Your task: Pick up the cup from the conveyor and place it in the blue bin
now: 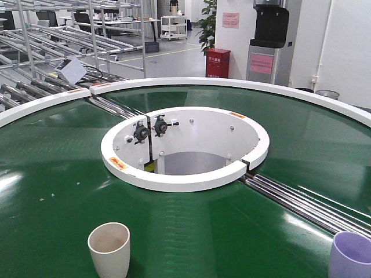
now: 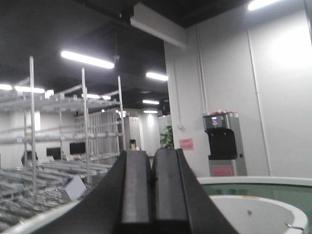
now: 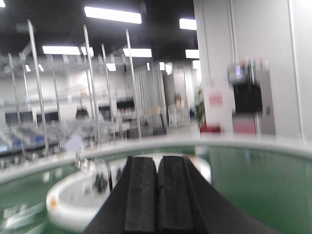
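The left gripper (image 2: pixel 152 157) fills the bottom of the left wrist view, its jaws pressed together with nothing between them. The right gripper (image 3: pixel 158 163) looks the same in its own blurred view — jaws flat against each other, holding nothing. At the near edge of the conveyor (image 1: pixel 52 197) a cream cup (image 1: pixel 109 250) stands upright on the dark green belt, left of centre. A lilac cup (image 1: pixel 351 255) stands upright well apart from it at the right edge, cut off by the frame. Beyond both cups lies the white-walled central opening (image 1: pixel 185 180), with steel rollers (image 1: pixel 307 202) running out from its right side. Past the conveyor's far rim stand a red cabinet (image 1: pixel 218 62), a water dispenser (image 1: pixel 269 43) and — off to the left — metal racks (image 1: pixel 69 29).
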